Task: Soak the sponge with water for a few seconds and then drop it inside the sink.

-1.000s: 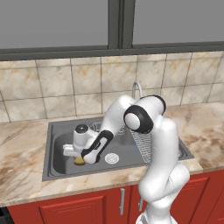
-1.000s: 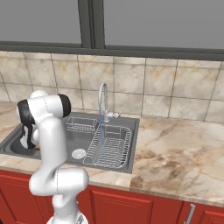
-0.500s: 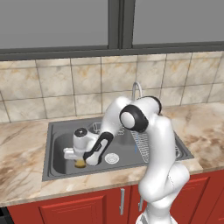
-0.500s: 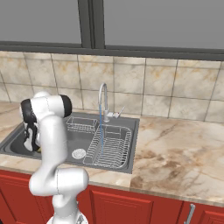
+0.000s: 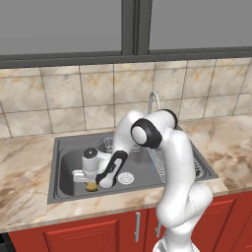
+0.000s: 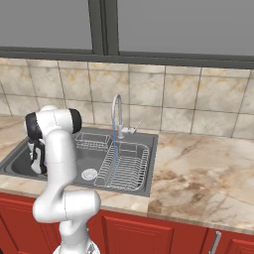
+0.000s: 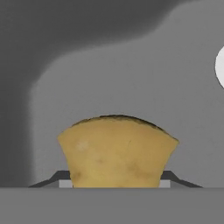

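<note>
The mustard-yellow sponge (image 7: 116, 151) sits between my fingertips, and my gripper (image 7: 115, 183) is shut on it. In the left base view the gripper (image 5: 91, 184) reaches low into the left half of the dark grey sink (image 5: 64, 170), with the sponge (image 5: 91, 187) at or just above the basin floor. The thin pale-blue water (image 6: 115, 149) falls from the curved silver faucet (image 6: 116, 109) onto the right side of the sink (image 6: 17, 166), well away from the sponge. The round silver drain (image 5: 125, 178) lies just right of the gripper.
A wire dish rack (image 6: 124, 166) fills the right half of the basin, and a small wire basket (image 6: 93, 141) sits at the back. Marble counter (image 6: 198, 173) surrounds the sink. The drain's edge (image 7: 220, 65) shows at the right of the hand view.
The hand has sunk a little lower into the left part of the basin with the sponge still in it. The water keeps running.
</note>
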Available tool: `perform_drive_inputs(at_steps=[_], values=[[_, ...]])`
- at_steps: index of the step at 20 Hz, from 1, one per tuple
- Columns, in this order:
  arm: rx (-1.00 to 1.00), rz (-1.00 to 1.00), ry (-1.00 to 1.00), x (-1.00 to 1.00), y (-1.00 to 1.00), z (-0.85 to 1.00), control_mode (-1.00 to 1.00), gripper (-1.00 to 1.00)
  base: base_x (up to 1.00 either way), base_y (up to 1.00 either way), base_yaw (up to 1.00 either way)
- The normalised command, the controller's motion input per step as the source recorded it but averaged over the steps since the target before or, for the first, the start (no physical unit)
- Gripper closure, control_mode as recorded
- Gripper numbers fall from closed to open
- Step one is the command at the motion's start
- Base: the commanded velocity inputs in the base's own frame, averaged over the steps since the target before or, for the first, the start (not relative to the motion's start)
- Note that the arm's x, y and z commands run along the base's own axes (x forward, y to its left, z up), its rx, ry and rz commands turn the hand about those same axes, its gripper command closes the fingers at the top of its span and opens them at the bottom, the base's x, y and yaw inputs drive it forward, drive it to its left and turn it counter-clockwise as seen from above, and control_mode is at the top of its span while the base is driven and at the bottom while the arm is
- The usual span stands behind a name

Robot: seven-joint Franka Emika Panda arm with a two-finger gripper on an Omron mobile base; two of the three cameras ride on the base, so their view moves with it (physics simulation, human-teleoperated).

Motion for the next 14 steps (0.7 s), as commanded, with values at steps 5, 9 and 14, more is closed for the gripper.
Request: perform_drive_inputs(at_steps=[5, 9, 14], values=[[-0.03, 0.0, 0.0, 0.31, -0.05, 0.0, -1.0, 1.0, 0.0, 0.0, 0.0], [-0.01, 0.0, 0.0, 0.21, -0.01, -0.09, -1.0, 1.0, 0.0, 0.0, 0.0], [0.0, 0.0, 0.0, 0.0, 0.0, 0.0, -1.0, 1.0, 0.0, 0.0, 0.0]])
